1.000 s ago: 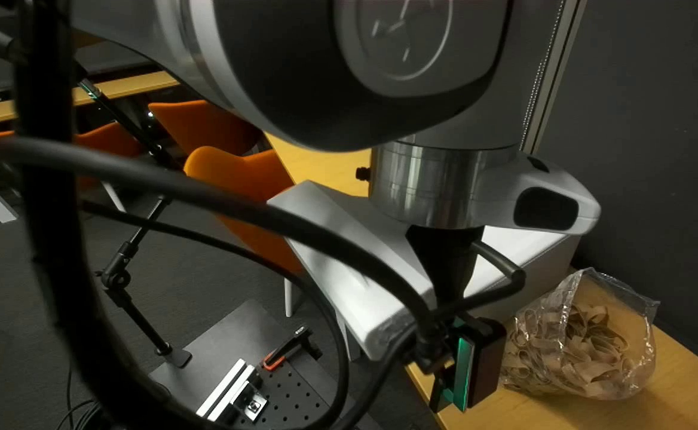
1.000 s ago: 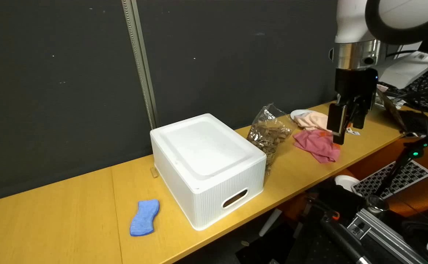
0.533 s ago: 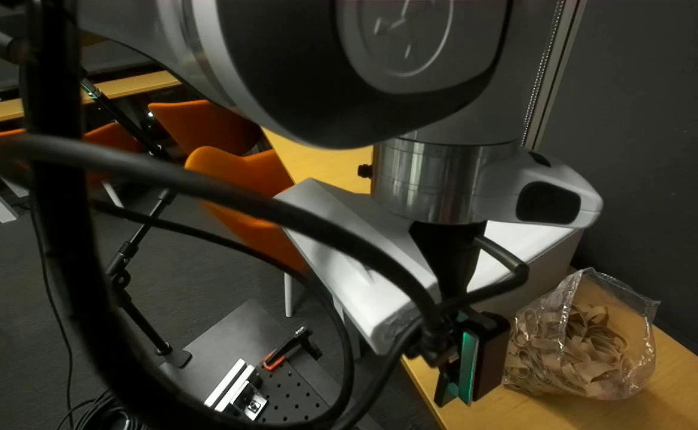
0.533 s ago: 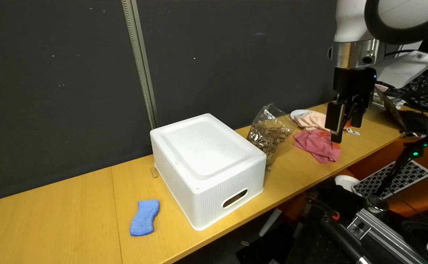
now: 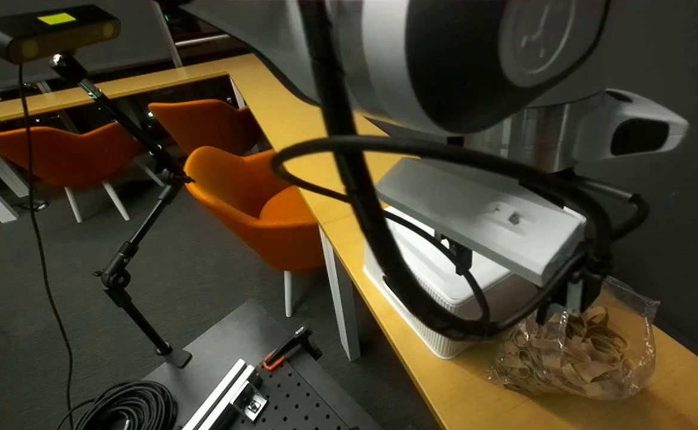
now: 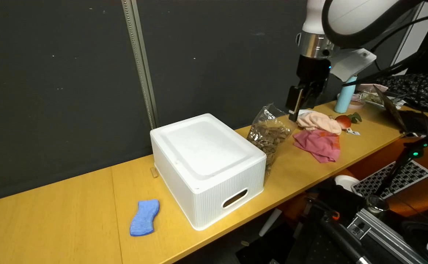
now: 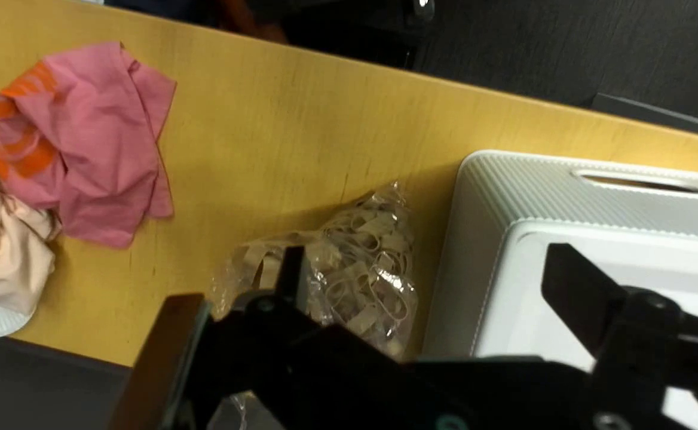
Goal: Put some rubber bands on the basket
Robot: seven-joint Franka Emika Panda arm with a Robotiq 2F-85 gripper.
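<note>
A clear plastic bag of tan rubber bands (image 5: 594, 352) lies on the table beside the white ribbed basket (image 6: 206, 146). The bag also shows in an exterior view (image 6: 267, 137) and in the wrist view (image 7: 379, 263). The basket has a flat closed face on top and a handle slot low on its side; it also shows in the wrist view (image 7: 624, 251). My gripper (image 6: 301, 106) hangs above the bag, at the side away from the basket. In the wrist view its fingers (image 7: 426, 275) are wide apart with nothing between them. The lower bag is partly hidden by the gripper.
A pink cloth (image 6: 318, 145) and a peach cloth (image 6: 318, 121) lie beyond the bag. A blue sponge (image 6: 144, 218) lies beside the basket. A blue bottle (image 6: 345, 97) stands farther back. A dark wall (image 6: 217, 66) runs behind the table.
My gripper has moved from above the pink cloth toward the bag and the dark wall. The blue bottle and a red object have come into sight. Bag and basket have not moved.
</note>
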